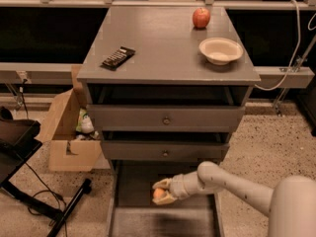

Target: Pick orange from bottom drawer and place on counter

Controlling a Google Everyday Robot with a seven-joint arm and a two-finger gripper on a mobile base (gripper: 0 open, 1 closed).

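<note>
The bottom drawer (pixel 133 216) is pulled out at the foot of the grey cabinet. My gripper (pixel 160 191) reaches into it from the right, with its pale fingers closed around the small orange (pixel 158 193), well above the drawer floor. The counter (pixel 163 43) is the grey cabinet top above.
On the counter stand a red apple (pixel 201 18), a cream bowl (pixel 220 50) and a black remote (pixel 118 57). Two upper drawers with round knobs (pixel 166 120) sit above my arm. A cardboard box (pixel 69 127) and a black stand (pixel 29 181) are on the floor at the left.
</note>
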